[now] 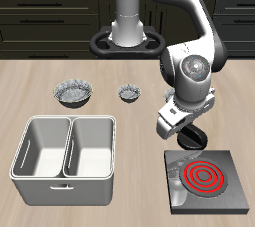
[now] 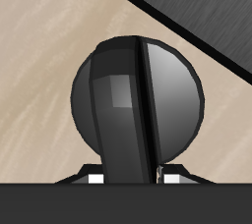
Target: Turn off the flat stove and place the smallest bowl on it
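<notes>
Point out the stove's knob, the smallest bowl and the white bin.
Knob [image 2: 138,100]: wrist view, on its raised middle ridge.
Smallest bowl [image 1: 129,93]: exterior view, on its dark inside.
White bin [image 1: 64,184]: exterior view, on its front wall.

Exterior view: you look down from high and in front, facing the robot's base across the table [image 1: 129,77]. Wide framing, moderate distance; you take in the flat stove [image 1: 204,178], a white twin-compartment bin [image 1: 65,148], two crinkled bowls farther back, and the arm bent over the stove's back edge.

Wrist view: you look straight down from the gripper [image 2: 126,177], very close. The stove's black knob [image 2: 138,95] nearly fills your frame, tabletop behind it, a dark slab edge crossing one corner.

Shared ground: the knob, the stove's edge and the table around them appear in both.
</notes>
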